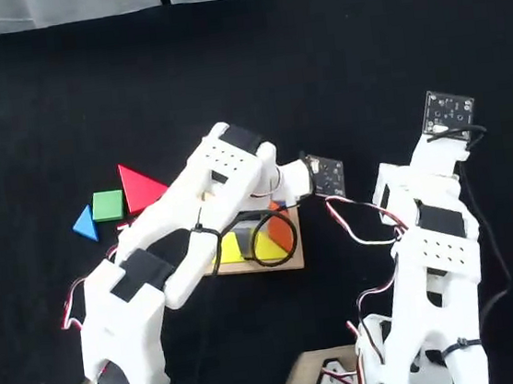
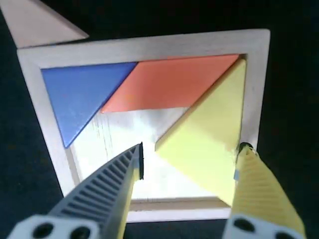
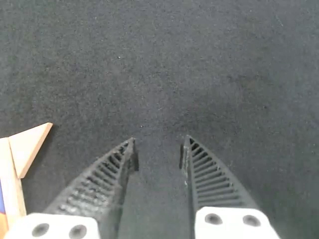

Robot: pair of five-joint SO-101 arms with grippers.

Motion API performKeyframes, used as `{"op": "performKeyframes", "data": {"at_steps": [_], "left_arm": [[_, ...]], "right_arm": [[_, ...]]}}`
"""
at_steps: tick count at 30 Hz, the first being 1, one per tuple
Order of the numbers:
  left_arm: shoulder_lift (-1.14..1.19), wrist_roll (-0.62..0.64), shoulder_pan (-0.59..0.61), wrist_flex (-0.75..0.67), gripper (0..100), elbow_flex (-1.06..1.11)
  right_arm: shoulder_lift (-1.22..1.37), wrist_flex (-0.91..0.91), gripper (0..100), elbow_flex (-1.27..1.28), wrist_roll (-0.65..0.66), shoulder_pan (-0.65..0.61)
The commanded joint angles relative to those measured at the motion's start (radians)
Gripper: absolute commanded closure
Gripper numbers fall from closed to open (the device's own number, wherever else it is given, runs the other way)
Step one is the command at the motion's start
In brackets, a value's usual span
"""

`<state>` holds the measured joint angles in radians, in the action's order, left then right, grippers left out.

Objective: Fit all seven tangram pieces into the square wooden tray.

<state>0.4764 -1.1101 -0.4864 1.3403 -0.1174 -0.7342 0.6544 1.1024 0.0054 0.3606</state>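
The left gripper (image 2: 192,149) hangs open over the square wooden tray (image 2: 144,47), jaws spread above the yellow triangle (image 2: 209,134). 3 pieces lie in the tray: that one, an orange parallelogram (image 2: 174,84) and a blue triangle (image 2: 79,94). A red triangle (image 1: 140,187), green square (image 1: 107,205) and small blue triangle (image 1: 84,224) sit together on the black cloth (image 1: 362,59), apart from the tray. The right gripper (image 3: 158,149) is open over the cloth.

High view: fixed camera overhead, set well back, looking down on the whole black counter (image 1: 361,50). Left wrist view: very near, facing steeply down past the left end effector (image 2: 192,149) onto the square wooden tray (image 2: 149,45). Right wrist view: low, facing past the right end effector (image 3: 158,142) across the counter cloth. The tray appears in all three views.
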Motion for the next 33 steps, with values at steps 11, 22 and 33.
{"op": "performKeyframes", "data": {"at_steps": [11, 22, 33], "left_arm": [[-0.307, 0.224, 0.245, 0.241, 77, -0.18], [-0.416, 0.669, 0.584, 0.241, 77, -0.177], [-0.118, 0.758, 0.644, -0.123, 77, -0.22]], "right_arm": [[-0.03, -0.023, 84.4, -0.038, -0.003, -0.002], [-0.03, -0.08, 84.4, 0.013, -0.002, -0.038], [-0.03, -0.094, 84.4, 0.044, 0.0, -0.091]]}}
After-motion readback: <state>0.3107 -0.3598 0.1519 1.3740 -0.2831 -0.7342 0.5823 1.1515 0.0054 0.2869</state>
